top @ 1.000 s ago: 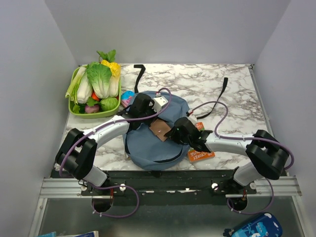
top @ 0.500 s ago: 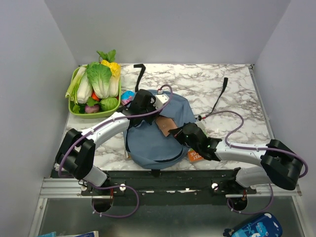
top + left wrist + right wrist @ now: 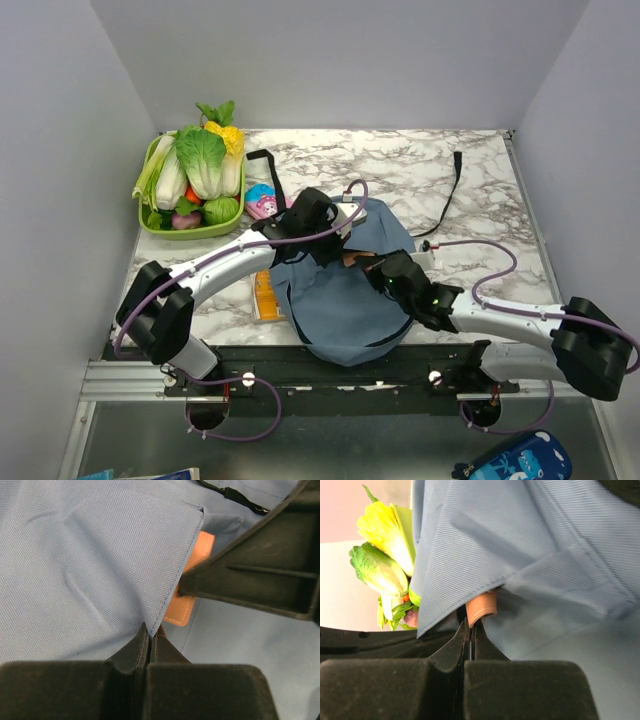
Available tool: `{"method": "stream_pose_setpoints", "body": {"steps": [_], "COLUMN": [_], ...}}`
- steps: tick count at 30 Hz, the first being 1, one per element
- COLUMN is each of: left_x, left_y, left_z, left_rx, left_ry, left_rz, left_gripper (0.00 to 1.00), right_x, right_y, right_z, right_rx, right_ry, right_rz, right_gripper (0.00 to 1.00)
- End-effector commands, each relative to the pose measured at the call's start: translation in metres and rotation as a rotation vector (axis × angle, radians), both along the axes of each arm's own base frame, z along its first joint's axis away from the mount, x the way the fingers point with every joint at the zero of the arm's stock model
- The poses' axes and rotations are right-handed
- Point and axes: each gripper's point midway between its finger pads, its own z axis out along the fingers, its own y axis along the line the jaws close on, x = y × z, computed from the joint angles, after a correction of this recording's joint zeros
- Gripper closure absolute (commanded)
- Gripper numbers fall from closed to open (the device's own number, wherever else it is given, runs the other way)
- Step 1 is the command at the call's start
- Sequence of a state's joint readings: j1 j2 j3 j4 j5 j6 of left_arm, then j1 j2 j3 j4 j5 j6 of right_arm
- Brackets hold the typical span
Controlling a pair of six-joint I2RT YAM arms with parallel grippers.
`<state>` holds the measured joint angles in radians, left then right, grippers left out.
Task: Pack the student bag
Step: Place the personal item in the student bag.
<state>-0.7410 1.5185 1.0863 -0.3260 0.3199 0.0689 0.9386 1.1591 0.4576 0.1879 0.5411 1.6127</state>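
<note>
Top external view: the student bag [image 3: 340, 310], a soft dusty-blue fabric backpack, lies at the near middle of the white marble-patterned table [image 3: 490, 230], with its near edge over the table's front. Both arms reach in over it.
Hidden from above: both sets of fingertips sit under their wrists, so this view won't say what they hold.
Left gripper [image 3: 150, 632]: the left wrist view settles it. The fingers are pressed tight, with the corner of a blue flap of the bag nipped between them.
Right gripper [image 3: 471, 630]: the tips are pressed together right below the end of a tan leather patch [image 3: 481, 607]. Whether patch or fabric is caught between them, I cannot tell.
Tan patch cover: the blue flap covers most of it in both wrist views, and in the left wrist view the other gripper's black body cuts across it.
Orange flat book [image 3: 263, 295]: only a strip shows at the bag's left side; the rest is under the fabric.
Bag's inside: not visible from any camera.
Long black straps: one [image 3: 262, 165] trails far left and one [image 3: 452, 185] far right. Where they join the bag is hidden.
Green plastic tray [image 3: 190, 233]: it sits in the far left corner, heaped with toy vegetables [image 3: 203, 160]: leafy greens, a yellow-leaved cabbage, and red and purple pieces half buried.
Small pink-and-blue pouch [image 3: 262, 203]: it lies between tray and bag, partly behind the left arm.
</note>
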Motion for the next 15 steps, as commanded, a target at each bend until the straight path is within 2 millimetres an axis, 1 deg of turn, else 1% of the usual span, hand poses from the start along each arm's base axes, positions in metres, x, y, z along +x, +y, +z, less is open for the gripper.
{"method": "stream_pose_setpoints", "body": {"steps": [1, 2, 3, 4, 6, 7, 8, 9, 10, 11, 12, 13, 14, 15], "left_x": [-0.016, -0.02, -0.021, -0.023, -0.027, -0.028, -0.029, -0.031, -0.03, -0.028, -0.027, -0.027, -0.027, -0.024], "left_y": [0.001, 0.002, 0.003, 0.004, 0.004, 0.005, 0.006, 0.007, 0.008, 0.012, 0.013, 0.013, 0.015, 0.018], "left_z": [0.0, 0.002, 0.004, 0.005, 0.014, 0.017, 0.021, 0.023, 0.026, 0.027, 0.028, 0.031, 0.029, 0.03], "left_rx": [-0.006, -0.009, -0.01, -0.01, -0.029, -0.033, -0.033, -0.039, -0.04, -0.04, -0.042, -0.053, -0.046, -0.047], "left_ry": [0.044, 0.04, 0.03, 0.023, 0.0, -0.008, -0.014, -0.017, -0.032, -0.03, -0.03, -0.031, -0.018, -0.014], "left_rz": [-0.051, -0.07, -0.087, -0.093, -0.136, -0.15, -0.156, -0.167, -0.182, -0.179, -0.181, -0.197, -0.197, -0.19], "left_gripper": [1.0, 1.0, 1.0, 1.0, 1.0, 1.0, 1.0, 1.0, 1.0, 1.0, 1.0, 1.0, 1.0, 1.0], "right_x": [0.023, 0.025, 0.026, 0.032, 0.036, 0.04, 0.04, 0.041, 0.041, 0.039, 0.04, 0.04, 0.039, 0.038], "right_y": [0.018, 0.022, 0.027, 0.034, 0.041, 0.048, 0.051, 0.053, 0.052, 0.05, 0.046, 0.044, 0.043, 0.042], "right_z": [0.021, 0.021, 0.013, 0.023, 0.019, 0.021, 0.021, 0.021, 0.021, 0.019, 0.018, 0.017, 0.017, 0.018], "right_rx": [0.047, 0.05, 0.035, 0.051, 0.015, 0.011, -0.021, -0.036, -0.051, -0.077, -0.098, -0.113, -0.154, -0.173], "right_ry": [-0.039, -0.038, -0.031, -0.065, -0.058, -0.07, -0.089, -0.094, -0.102, -0.109, -0.116, -0.123, -0.143, -0.153], "right_rz": [-0.046, -0.039, -0.029, -0.016, -0.003, 0.008, 0.034, 0.045, 0.051, 0.059, 0.057, 0.061, 0.084, 0.098], "right_gripper": [0.99, 0.99, 1.0, 0.99, 1.0, 1.0, 0.97, 0.92, 0.83, 0.68, 0.61, 0.55, 0.48, 0.47]}}
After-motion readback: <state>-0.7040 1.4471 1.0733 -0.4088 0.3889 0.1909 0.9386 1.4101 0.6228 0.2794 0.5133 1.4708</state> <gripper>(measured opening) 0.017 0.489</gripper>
